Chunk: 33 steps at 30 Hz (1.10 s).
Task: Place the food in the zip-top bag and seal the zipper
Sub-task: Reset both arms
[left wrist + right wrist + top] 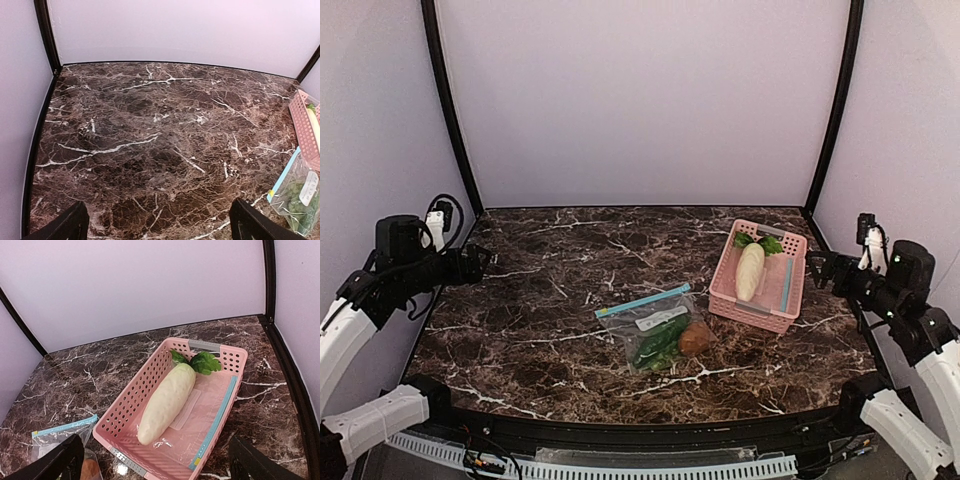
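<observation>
The zip-top bag [655, 328] lies flat near the middle of the marble table [550, 260], its teal zipper [642, 300] along the far edge. Green leafy pieces [660, 343] sit inside the bag. A brown lump [696, 338] is at the bag's right near corner; whether it is inside the plastic cannot be told. Just right of the bag stands a pink basket [790, 290] holding a white radish [750, 270] with green leaves on a second clear bag. The left gripper [480, 265] hangs over the table's left edge and the right gripper [817, 268] is beside the basket. Both have their jaws spread wide, holding nothing.
</observation>
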Each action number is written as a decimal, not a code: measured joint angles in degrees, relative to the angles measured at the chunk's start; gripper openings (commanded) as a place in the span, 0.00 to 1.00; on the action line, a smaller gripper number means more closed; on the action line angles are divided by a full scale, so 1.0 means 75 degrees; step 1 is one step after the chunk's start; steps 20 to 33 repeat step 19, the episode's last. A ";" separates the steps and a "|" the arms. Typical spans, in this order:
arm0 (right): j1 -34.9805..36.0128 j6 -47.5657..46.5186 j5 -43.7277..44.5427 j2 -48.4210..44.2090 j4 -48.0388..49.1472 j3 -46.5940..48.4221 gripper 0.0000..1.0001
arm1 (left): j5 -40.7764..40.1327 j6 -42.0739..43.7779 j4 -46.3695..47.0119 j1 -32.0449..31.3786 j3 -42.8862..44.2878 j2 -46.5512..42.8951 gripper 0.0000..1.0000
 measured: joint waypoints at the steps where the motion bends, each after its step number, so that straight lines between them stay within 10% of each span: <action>1: 0.0000 -0.0026 0.0055 -0.0187 0.0029 -0.0070 0.99 | -0.0128 0.0044 0.0006 0.0000 -0.0052 -0.0076 0.99; 33: 0.0000 -0.0108 0.0388 -0.0836 0.0391 -0.0460 0.98 | -0.0740 0.0254 -0.0044 0.0000 -0.0595 -0.0638 0.99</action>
